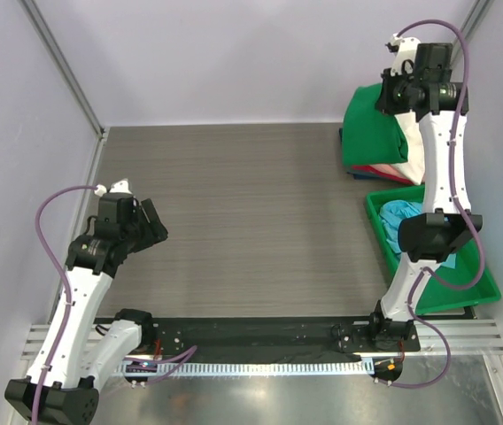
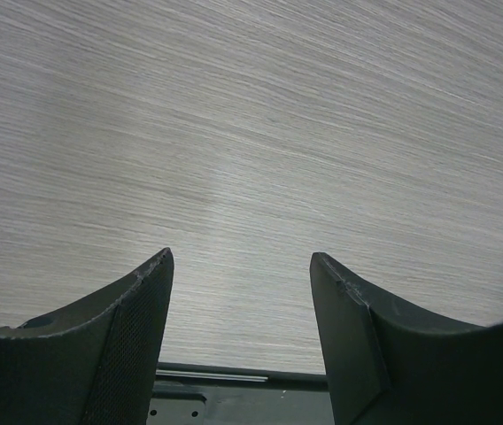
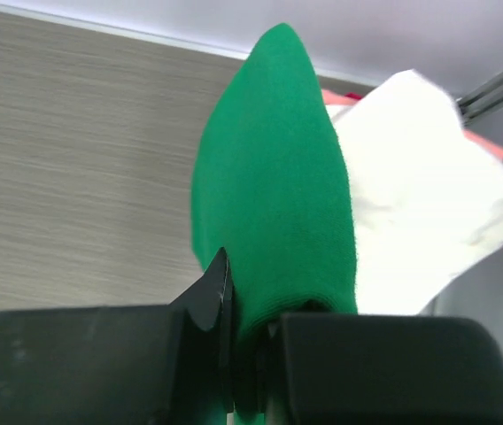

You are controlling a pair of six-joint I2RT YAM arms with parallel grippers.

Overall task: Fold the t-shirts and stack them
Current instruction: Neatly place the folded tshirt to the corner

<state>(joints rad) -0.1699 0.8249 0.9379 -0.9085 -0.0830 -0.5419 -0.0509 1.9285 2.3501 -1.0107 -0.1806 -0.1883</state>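
Green t-shirt (image 3: 274, 177) is pinched by right end effector (image 3: 251, 305), visible wrist-side and from the top.

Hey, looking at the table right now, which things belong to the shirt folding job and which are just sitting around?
Part of the job:
green t-shirt, pinched in the shut right gripper
cream t-shirt and pink-red t-shirt, in the same pile
light blue t-shirt, lying in the bin

Just sitting around:
green plastic bin
table

Green t-shirt (image 3: 274, 177) soft matt knit; table (image 2: 234, 106) matt woodgrain, perhaps laminate.
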